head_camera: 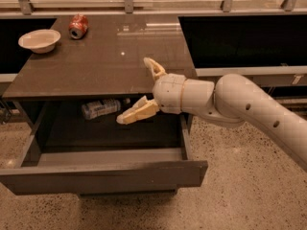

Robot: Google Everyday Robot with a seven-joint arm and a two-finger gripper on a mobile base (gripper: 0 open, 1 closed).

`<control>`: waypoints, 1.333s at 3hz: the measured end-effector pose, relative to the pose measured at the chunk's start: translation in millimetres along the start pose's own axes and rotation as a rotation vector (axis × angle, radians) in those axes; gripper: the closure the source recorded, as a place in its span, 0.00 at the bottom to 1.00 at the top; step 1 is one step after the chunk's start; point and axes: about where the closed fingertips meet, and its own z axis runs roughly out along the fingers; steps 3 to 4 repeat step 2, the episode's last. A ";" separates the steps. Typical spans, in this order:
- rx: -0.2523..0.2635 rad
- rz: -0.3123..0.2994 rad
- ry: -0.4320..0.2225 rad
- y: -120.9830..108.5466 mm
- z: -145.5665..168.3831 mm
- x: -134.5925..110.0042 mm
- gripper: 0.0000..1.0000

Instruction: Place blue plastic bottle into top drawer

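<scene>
Your gripper (133,91) above pulled-out top drawer (105,176), fingers (136,113) spread wide, gripping nothing. Blue plastic bottle (100,108) lies inside, just beside, at gripper's 9 o'clock.

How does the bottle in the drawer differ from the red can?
The clear bluish plastic bottle lies inside the open grey drawer; the crushed red soda can sits on the dark brown tabletop. The bottle is longer and see-through, the can opaque. Both are drink containers. The open pincer hovers over the drawer beside the bottle.
</scene>
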 end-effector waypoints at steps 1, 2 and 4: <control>-0.020 -0.106 -0.021 -35.5 -43.1 -48.9 0.00; -0.059 -0.129 -0.048 -35.0 -52.9 -66.6 0.00; -0.059 -0.129 -0.048 -35.0 -52.9 -66.6 0.00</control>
